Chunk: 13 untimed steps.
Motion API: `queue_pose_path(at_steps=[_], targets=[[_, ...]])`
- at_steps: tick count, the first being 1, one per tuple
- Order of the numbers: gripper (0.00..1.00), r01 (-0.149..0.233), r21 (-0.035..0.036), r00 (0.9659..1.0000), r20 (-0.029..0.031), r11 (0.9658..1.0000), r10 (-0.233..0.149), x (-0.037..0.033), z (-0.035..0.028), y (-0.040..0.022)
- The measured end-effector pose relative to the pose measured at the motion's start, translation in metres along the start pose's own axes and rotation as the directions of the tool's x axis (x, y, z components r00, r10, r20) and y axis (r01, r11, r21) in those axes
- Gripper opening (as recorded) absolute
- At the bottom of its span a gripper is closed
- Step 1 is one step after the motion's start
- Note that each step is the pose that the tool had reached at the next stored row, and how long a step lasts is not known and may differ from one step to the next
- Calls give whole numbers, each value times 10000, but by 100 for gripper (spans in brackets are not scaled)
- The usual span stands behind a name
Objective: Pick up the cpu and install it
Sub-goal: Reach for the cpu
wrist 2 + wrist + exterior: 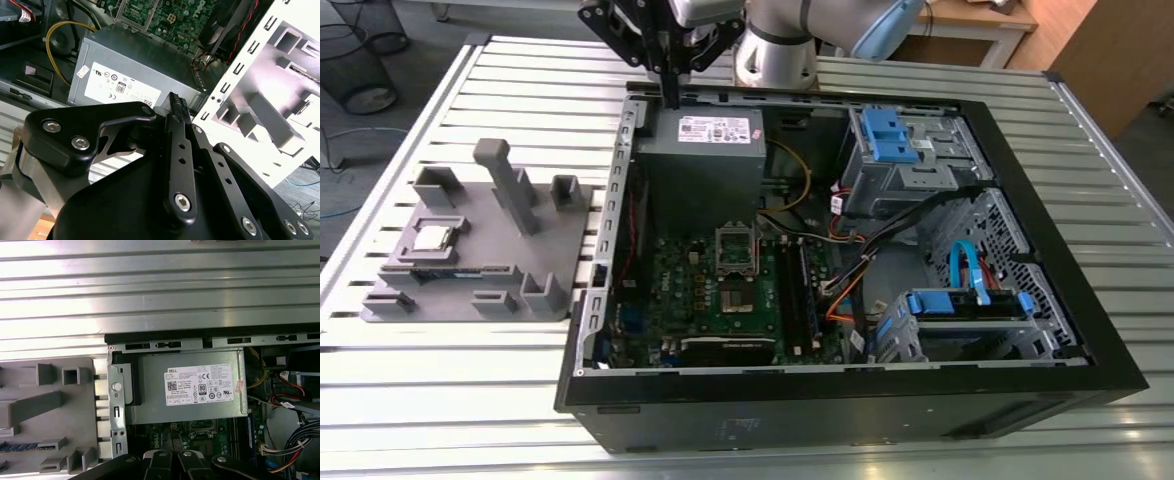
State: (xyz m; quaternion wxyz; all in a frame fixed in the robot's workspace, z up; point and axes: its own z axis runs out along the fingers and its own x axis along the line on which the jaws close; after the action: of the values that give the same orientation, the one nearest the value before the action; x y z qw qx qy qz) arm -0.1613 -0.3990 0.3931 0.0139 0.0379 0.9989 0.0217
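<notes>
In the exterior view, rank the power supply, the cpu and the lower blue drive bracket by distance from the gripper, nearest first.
1. power supply: just beneath the gripper.
2. cpu: on the grey fixture plate, exterior view's left.
3. lower blue drive bracket: low on the exterior view's right.

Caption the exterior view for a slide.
Black gripper above grey power supply box; shiny square cpu lies on grey fixture plate.

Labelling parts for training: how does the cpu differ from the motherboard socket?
The cpu lies on the fixture plate, outside the case; the socket sits inside it. The cpu is a solid silver square; the socket is a larger frame with a dark middle. Both lie flat.
</notes>
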Motion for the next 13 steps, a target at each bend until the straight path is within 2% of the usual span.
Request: queue_pose_path(at_steps=[13], targets=[[11, 1, -1, 10000, 4, 10000, -1, 124, -2, -9]])
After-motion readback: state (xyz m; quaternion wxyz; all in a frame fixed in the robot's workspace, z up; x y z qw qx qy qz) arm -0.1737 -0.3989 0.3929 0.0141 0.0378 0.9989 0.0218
